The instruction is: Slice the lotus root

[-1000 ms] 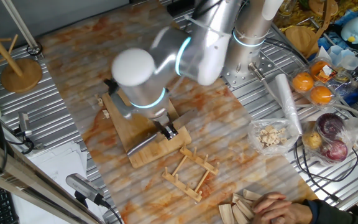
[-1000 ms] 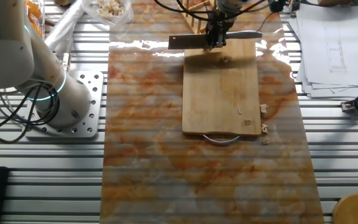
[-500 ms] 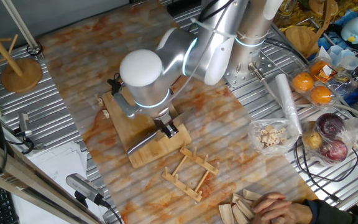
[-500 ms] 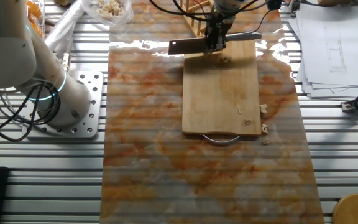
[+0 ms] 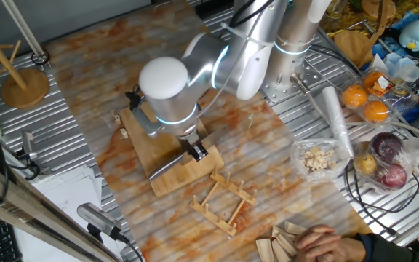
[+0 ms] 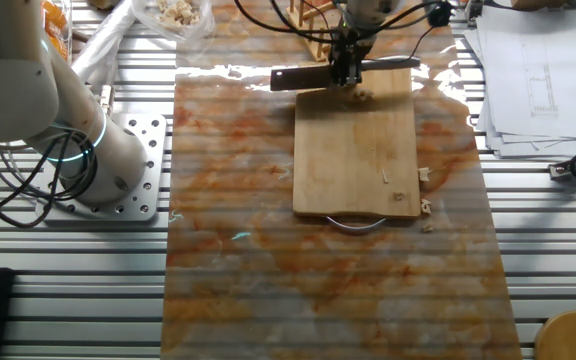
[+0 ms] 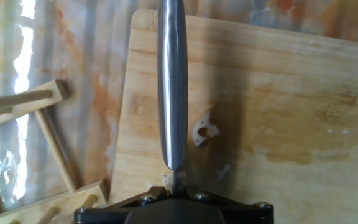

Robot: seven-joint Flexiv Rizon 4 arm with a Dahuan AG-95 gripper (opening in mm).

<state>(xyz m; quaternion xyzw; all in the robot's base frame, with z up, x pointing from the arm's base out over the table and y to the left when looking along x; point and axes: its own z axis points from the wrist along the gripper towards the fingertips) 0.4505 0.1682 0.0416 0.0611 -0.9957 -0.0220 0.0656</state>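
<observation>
Gripper (image 6: 347, 68) clenched on the blade of a knife (image 6: 313, 74), near its handle, poised over the far end of the wooden cutting board (image 6: 356, 150). Steel handle seen from the hand view, running straight away from the gripper across the board's end. Lotus root (image 7: 204, 128): a thin pale slice with holes, flat on the board just beside the handle, apart from it. Same piece in the other fixed view (image 6: 364, 95), near the board's far end, right by the gripper. Tiny pale bits (image 6: 400, 196) at the board's opposite end, a few more (image 6: 426, 207) just off its edge on the marbled mat (image 6: 228, 200). Wooden rack (image 5: 223, 200) just beyond the board's end, beside the knife. Clear bag of pale chunks (image 5: 316, 159) well apart from the board, on the metal table (image 5: 318, 124).
</observation>
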